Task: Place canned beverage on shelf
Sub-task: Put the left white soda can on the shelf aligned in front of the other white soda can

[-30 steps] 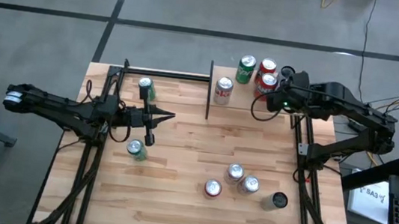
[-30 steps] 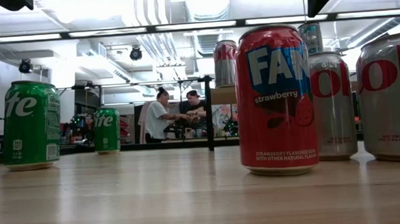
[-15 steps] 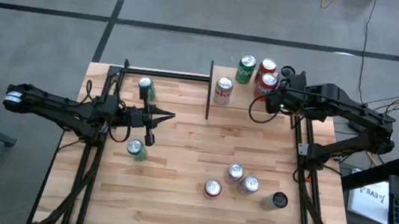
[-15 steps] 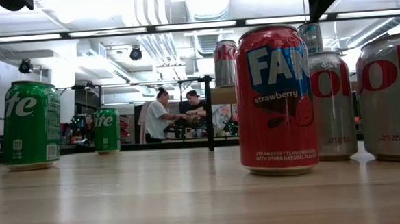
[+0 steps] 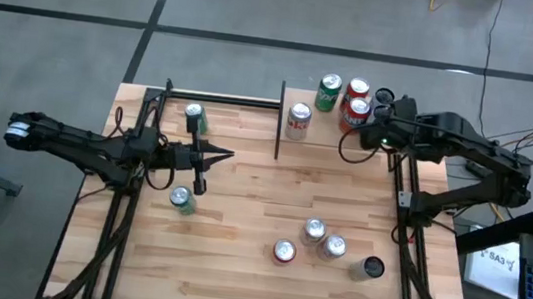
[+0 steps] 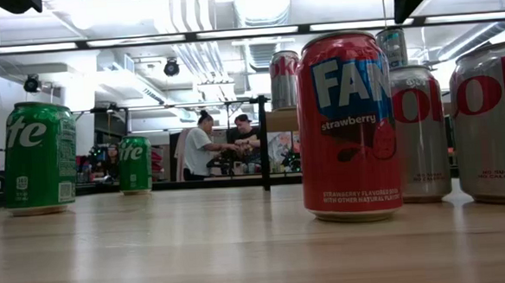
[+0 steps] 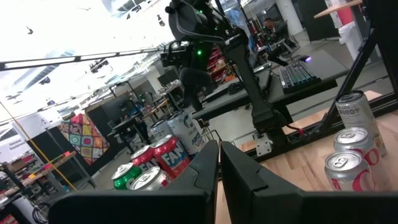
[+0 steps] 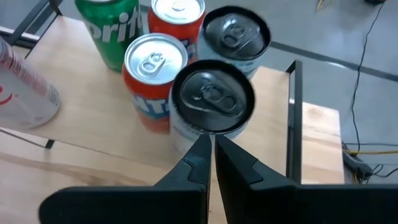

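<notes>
The shelf (image 5: pixel 317 133) is a small light-wood board with thin black posts at the table's far right. Several cans stand upright on it: a green one (image 8: pixel 112 25), two red ones (image 8: pixel 149 74), a silver-and-red one (image 5: pixel 298 120) and two dark-topped ones (image 8: pixel 214 99). My right gripper (image 8: pixel 212 142) hangs shut, slanting down, just above and before the nearer dark-topped can, with nothing between its fingers. My left gripper (image 7: pixel 219 155) is shut and empty over the table's left half (image 5: pixel 226 155), pointing toward the shelf.
Two green cans (image 5: pixel 194 116) (image 5: pixel 180 198) stand on the butcher-block table near my left gripper. Several more cans (image 5: pixel 314 230) (image 5: pixel 283 252) (image 5: pixel 368 269) cluster at the near right. A black rail (image 5: pixel 222 97) runs along the far edge. People stand in the room behind (image 6: pixel 203 148).
</notes>
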Controlling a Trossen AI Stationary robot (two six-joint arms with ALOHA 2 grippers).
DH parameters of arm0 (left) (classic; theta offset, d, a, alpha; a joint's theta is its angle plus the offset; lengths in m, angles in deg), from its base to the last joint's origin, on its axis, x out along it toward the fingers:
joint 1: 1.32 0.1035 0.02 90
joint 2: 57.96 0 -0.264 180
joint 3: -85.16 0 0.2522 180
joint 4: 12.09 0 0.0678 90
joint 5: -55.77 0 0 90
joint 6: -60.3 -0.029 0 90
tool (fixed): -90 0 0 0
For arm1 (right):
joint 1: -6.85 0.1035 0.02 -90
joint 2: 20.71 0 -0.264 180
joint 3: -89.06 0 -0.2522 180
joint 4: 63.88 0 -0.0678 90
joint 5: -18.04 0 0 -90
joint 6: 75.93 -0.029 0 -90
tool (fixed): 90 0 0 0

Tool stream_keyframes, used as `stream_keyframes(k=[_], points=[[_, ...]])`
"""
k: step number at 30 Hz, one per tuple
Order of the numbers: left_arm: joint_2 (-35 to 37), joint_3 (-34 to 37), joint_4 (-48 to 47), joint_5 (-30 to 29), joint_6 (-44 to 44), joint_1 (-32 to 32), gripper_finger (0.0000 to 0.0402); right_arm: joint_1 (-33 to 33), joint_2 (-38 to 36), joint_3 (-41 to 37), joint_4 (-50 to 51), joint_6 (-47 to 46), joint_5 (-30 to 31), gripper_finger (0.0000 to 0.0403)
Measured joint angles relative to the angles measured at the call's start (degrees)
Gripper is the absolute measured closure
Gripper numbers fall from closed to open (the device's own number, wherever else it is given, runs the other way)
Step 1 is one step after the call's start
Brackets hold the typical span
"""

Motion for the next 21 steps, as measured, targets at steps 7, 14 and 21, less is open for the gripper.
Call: stream_keyframes(k=[7, 14, 21], points=[[0.0, 0.0, 0.0, 0.0, 0.0, -0.01, 0.04, 0.0, -0.62, 0.0, -0.02, 1.01, 3.72, 0.039], [0.0, 0.0, 0.0, 0.0, 0.0, -0.02, 0.04, 0.0, -0.03, -0.65, -0.06, 0.74, 8.31, 0.039], [0.0, 0.0, 0.0, 0.0, 0.0, -0.02, 0.04, 0.0, 0.03, -2.61, -0.15, -0.13, 8.32, 0.039]])
